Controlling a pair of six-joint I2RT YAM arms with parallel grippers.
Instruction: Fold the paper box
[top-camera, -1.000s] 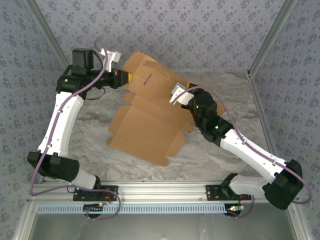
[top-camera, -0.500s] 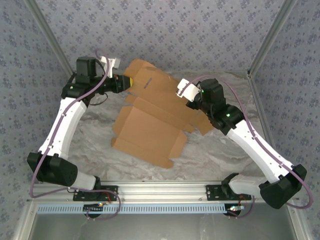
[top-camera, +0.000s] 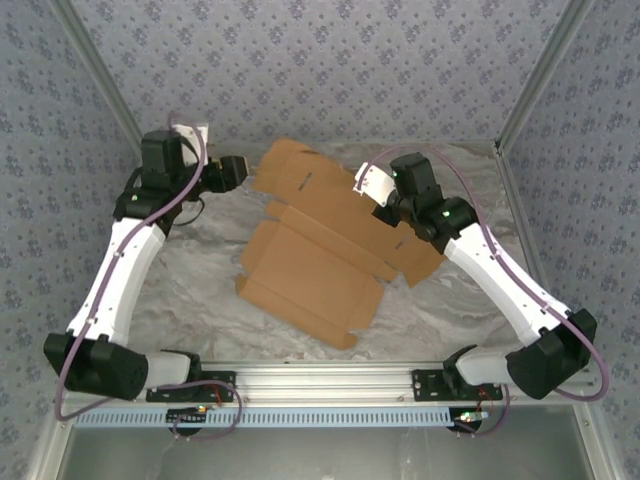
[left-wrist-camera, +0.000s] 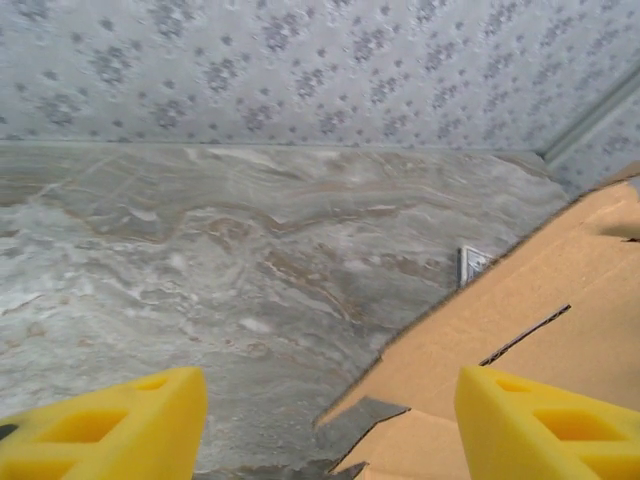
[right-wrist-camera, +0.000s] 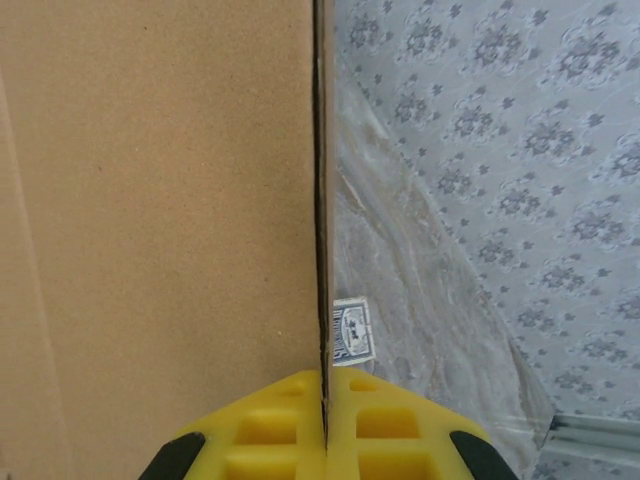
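Note:
The paper box (top-camera: 310, 262) is a flat brown die-cut sheet with flaps, lying slantwise across the middle of the marbled table. My left gripper (top-camera: 238, 170) hangs open just off the sheet's far-left corner, touching nothing. In the left wrist view its yellow fingers (left-wrist-camera: 100, 430) stand wide apart around bare table (left-wrist-camera: 250, 300), with the paper box (left-wrist-camera: 530, 330) at the right. My right gripper (top-camera: 385, 208) is over the sheet's far right part. In the right wrist view the right gripper (right-wrist-camera: 323, 425) is shut on the thin edge of the paper box (right-wrist-camera: 160, 200).
A small white-and-dark card (right-wrist-camera: 352, 332) lies on the table behind the sheet's edge, and the card (left-wrist-camera: 470, 265) also shows past the cardboard. Patterned walls and metal corner posts (top-camera: 530, 80) close the back and sides. A rail (top-camera: 320, 380) runs along the near edge.
My left gripper opened, let go of the sheet's far-left corner and backed off to the left. The sheet dropped flatter and shifted right with my right gripper, which stayed shut on it.

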